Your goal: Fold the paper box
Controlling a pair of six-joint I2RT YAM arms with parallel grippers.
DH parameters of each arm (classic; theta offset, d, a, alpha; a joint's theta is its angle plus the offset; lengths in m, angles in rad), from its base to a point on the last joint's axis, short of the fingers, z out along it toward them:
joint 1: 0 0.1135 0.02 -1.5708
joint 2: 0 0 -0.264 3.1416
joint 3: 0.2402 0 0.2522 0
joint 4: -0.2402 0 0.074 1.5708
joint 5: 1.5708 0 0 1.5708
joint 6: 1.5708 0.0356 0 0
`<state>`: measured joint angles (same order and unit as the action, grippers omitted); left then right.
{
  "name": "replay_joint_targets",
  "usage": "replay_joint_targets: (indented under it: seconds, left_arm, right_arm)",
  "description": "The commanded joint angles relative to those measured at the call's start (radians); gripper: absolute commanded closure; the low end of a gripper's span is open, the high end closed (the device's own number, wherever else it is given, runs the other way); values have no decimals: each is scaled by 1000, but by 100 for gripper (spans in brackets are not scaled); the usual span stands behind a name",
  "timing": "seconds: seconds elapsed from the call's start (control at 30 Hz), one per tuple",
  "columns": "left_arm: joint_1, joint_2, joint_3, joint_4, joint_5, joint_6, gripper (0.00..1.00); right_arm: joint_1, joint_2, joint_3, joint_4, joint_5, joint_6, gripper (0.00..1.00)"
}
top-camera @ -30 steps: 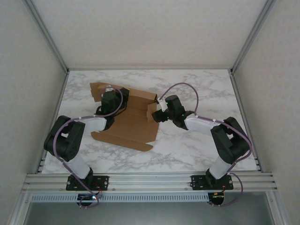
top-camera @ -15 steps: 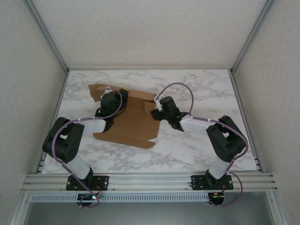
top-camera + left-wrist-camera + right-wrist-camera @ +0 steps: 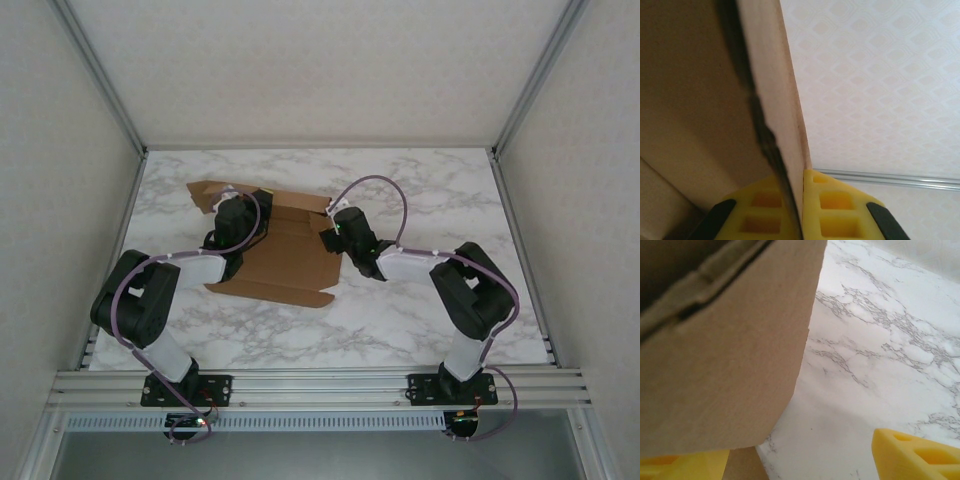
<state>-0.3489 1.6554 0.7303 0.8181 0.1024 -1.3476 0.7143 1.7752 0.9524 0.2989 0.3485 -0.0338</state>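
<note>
In the top view, the paper box (image 3: 285,262) lies on the marble table (image 3: 430,190), left of centre and between the two arms. Its broad middle panel is flat, with a long flap along the near edge. The left gripper (image 3: 230,203) sits at the far-left corner, where a side panel is lifted off the surface. The right gripper (image 3: 328,238) has its nose against the right side, where a short flap stands up beside the far wall panel. Judging by this, the fold is only partly done: some side pieces are raised, but no closed tray has formed, the near flap is down, and nothing is tucked or locked. In the left wrist view, the left gripper (image 3: 801,212) is clamped on the paper box (image 3: 700,100). Its yellow fingers (image 3: 835,215) are pressed together on a thin cardboard edge that rises upright against the patterned wall (image 3: 880,75), so that panel appears to be held vertical. In the right wrist view, the right gripper (image 3: 800,462) has its jaws wide apart. A rounded-corner flap of the paper box (image 3: 725,370) hangs in front of the left-hand finger, and bare table (image 3: 865,365) shows up to the other of the two fingers (image 3: 920,455). The flap looks bracketed or pushed, not pinched; I cannot tell whether a finger touches it. What seems left is to raise the remaining walls, tuck the tabs and close the lid.
</note>
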Motion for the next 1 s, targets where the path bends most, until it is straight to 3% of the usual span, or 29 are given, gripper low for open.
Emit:
replay_joint_targets:
  seconds: [0.0, 0.47, 0.97]
  left_arm:
    - [-22, 13, 0, -122, 47, 4, 100]
    - [-12, 89, 190, -346, 59, -8, 100]
    - [-6, 100, 218, -376, 43, -4, 100]
  right_arm:
    - [-6, 21, 65, 112, 80, -11, 23]
    - [-24, 46, 93, 199, 92, -97, 22]
    - [-31, 59, 60, 120, 66, -14, 33]
